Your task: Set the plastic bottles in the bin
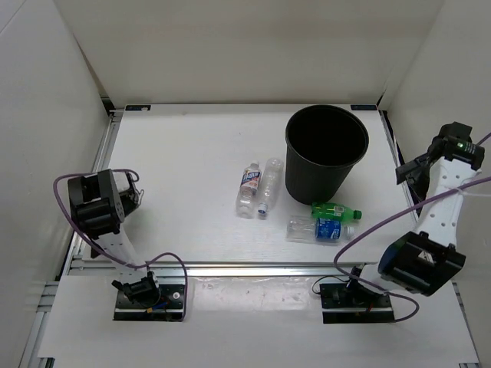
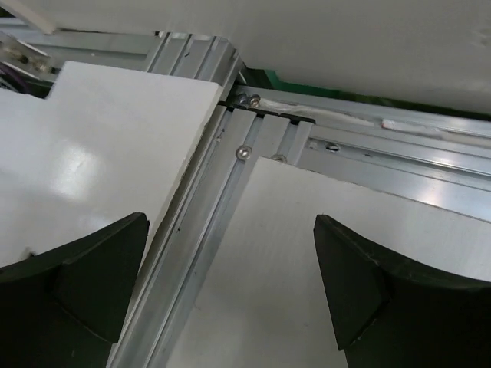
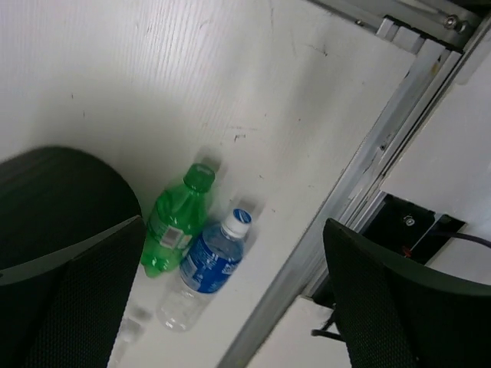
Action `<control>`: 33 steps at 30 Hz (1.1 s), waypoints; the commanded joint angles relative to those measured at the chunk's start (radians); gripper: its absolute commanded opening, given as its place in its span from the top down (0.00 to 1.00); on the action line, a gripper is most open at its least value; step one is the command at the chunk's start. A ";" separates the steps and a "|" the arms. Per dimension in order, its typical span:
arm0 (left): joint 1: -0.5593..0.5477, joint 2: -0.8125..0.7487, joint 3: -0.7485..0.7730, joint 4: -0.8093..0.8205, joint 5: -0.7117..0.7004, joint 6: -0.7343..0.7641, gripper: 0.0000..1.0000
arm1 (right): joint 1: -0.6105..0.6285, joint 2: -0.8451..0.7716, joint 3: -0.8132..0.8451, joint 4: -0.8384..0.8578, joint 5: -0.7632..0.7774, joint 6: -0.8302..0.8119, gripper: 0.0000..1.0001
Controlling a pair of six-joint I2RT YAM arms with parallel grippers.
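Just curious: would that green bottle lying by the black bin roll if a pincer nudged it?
Probably: the green bottle lies on its round side, so a nudge could roll it, though the blue-labelled bottle beside it may block it. Small and plastic, it is likely light and squashy.

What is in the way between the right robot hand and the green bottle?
Nothing that shows. The right gripper is open off to the right, with only table surface between it and the green bottle. The blue-labelled bottle lies beside it, and the bin stands just behind it.
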 commanded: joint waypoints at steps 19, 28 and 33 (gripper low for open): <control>-0.447 -0.125 0.274 -0.062 0.424 0.779 0.00 | -0.050 -0.295 -0.660 0.361 -0.568 0.112 0.00; -0.550 -0.138 0.274 -0.062 0.433 0.831 0.00 | -0.050 -0.218 -0.746 0.527 -0.568 0.215 0.07; -0.550 -0.127 0.274 -0.062 0.424 0.841 0.00 | 0.000 -0.262 -0.746 0.457 -0.549 0.305 0.14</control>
